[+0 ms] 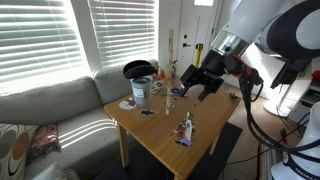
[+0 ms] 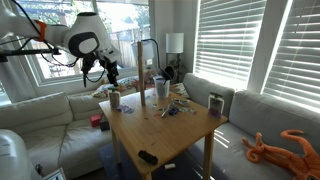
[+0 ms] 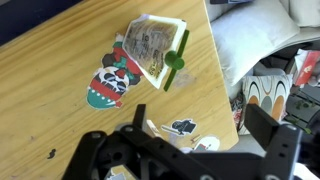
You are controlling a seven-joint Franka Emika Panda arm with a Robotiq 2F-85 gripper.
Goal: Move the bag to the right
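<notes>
Zero grasp yet: bag (image 1: pixel 186 130) not picked up, shift right judged not started.
Gripper (image 1: pixel 200 82) spread wide, empty, hanging above the worktop (image 1: pixel 150 135), apart from the bag; bag stands on the worktop by its edge. Left to do: descend, close on bag, carry right, release.

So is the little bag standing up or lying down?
Standing up. In the wrist view the bag stands upright on the table, seen from above at a slant.
</notes>
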